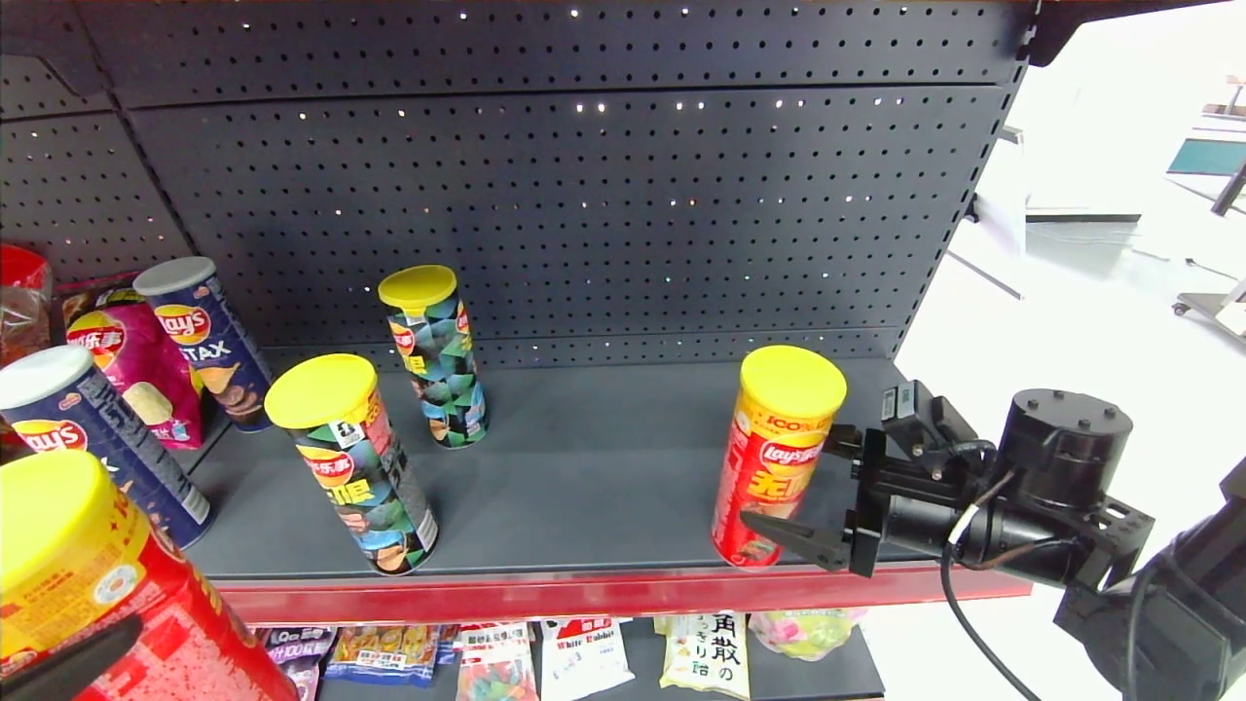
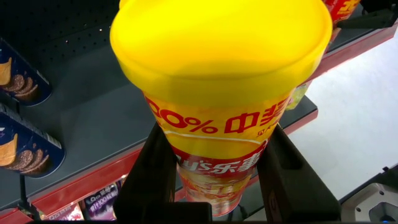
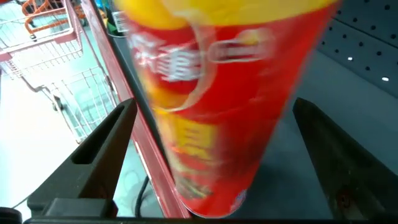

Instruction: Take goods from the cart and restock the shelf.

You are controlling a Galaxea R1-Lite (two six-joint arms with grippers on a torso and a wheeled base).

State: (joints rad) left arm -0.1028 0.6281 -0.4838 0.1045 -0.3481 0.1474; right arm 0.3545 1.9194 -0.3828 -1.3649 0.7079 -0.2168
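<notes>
Yellow-lidded and red, the held can (image 1: 88, 574) fills the lower left of the head view. The left wrist view adds what is cut off there: the left gripper (image 2: 217, 186) is clamped on its body, with a dark finger (image 2: 149, 174) on each side. Mid-frame, the grey shelf (image 1: 604, 458) carries upright blue cans (image 1: 209, 341) and patterned cans (image 1: 360, 467). Right of centre, a second red can (image 1: 779, 458) stands near the shelf's red front edge, between the jaws of the right gripper (image 1: 816, 492). The right wrist view shows those jaws wide apart, with space on each side of the can, and a wire cart (image 3: 56, 81) at its upper left.
</notes>
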